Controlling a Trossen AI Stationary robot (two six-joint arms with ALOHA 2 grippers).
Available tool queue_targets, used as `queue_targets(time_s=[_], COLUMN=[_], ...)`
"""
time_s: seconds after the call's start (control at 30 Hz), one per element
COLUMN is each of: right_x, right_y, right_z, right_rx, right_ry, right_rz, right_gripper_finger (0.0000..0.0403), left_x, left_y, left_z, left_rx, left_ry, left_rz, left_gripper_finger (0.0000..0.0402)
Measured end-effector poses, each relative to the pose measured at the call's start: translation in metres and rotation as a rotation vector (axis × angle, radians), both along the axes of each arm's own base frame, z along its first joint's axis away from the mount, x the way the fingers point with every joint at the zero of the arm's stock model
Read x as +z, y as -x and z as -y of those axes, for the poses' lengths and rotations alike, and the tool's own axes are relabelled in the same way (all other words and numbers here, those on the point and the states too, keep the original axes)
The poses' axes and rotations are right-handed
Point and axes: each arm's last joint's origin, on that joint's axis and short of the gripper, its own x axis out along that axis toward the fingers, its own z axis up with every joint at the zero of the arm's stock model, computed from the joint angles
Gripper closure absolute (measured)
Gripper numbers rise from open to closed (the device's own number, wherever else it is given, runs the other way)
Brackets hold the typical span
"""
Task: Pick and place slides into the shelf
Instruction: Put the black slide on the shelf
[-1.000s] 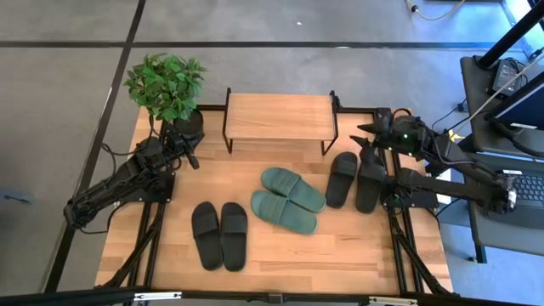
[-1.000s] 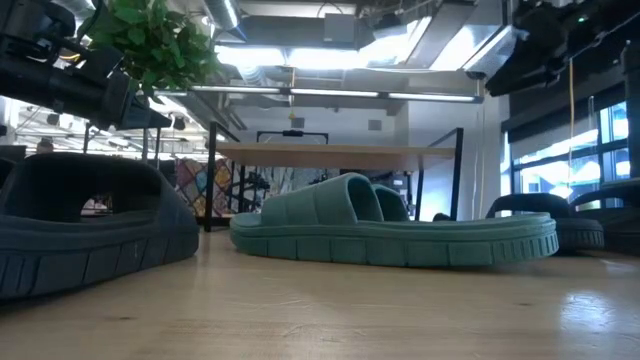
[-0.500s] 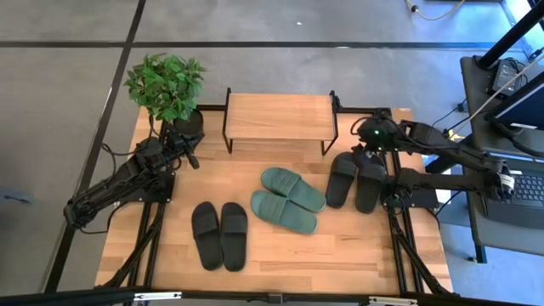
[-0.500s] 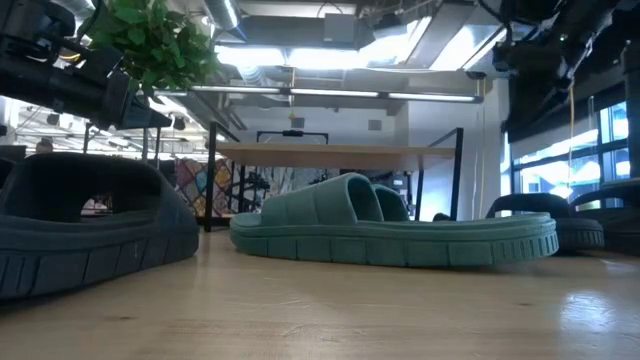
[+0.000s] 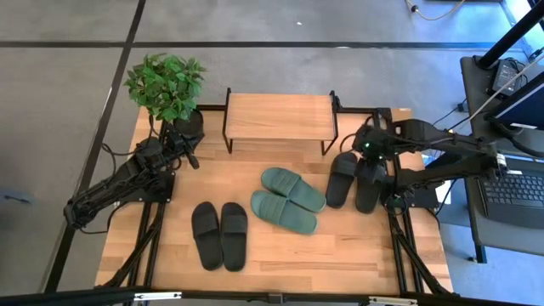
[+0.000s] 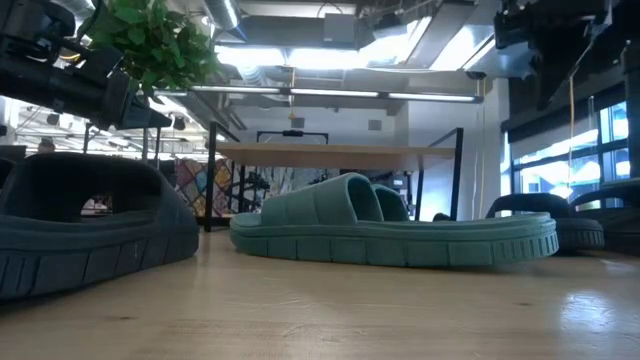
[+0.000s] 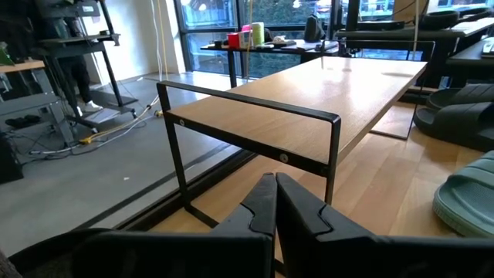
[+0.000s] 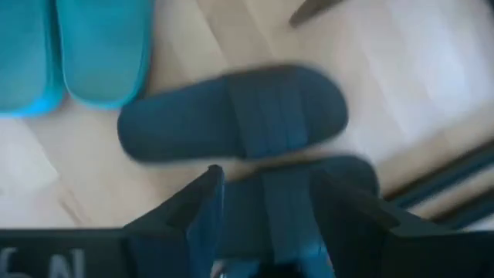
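Six slides lie on the wooden table (image 5: 280,251), none on the shelf (image 5: 279,116) yet. The right gripper (image 8: 266,202) hangs with fingers spread above the outer black slide (image 5: 369,180), which nearly touches its partner (image 5: 342,178). I think the risk is here: a finger can land on the neighbour and drag both, or pinch only the soft strap so the slide swings and hits the shelf frame. The left gripper (image 7: 275,202), fingers pressed together, waits near the plant (image 5: 166,85). Beyond the smooth table are a grey floor, windows and desks.
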Motion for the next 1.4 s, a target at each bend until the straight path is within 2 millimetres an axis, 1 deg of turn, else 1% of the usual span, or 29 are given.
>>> queue_targets(time_s=[0.23,0.43,0.6,1.27,1.33,1.4], right_x=[-0.013,-0.025,-0.029,-0.030,-0.030,-0.030], right_y=[-0.016,-0.029,-0.034,-0.035,-0.035,-0.036], right_z=[-0.019,-0.030,-0.036,-0.037,-0.037,-0.037], right_rx=[-0.047,-0.047,-0.026,-0.055,-0.010,0.071], right_ry=[-0.041,-0.037,-0.043,-0.083,-0.080,-0.072], right_rz=[-0.213,-0.301,-0.317,-0.305,-0.309,-0.307], right_gripper_finger=[0.0252,0.0259,0.0259,0.0260,0.0260,0.0260], left_x=[0.000,0.000,0.000,0.000,0.000,0.000], left_y=[0.000,0.000,0.000,0.000,0.000,0.000], left_z=[0.000,0.000,0.000,0.000,0.000,0.000], left_rx=[0.000,0.000,0.000,0.000,0.000,0.000], left_ry=[0.000,0.000,0.000,-0.001,-0.001,-0.001], left_rz=[-0.001,-0.001,-0.001,-0.001,-0.001,-0.001], left_gripper_finger=[0.0401,0.0401,0.0401,0.0401,0.0401,0.0401])
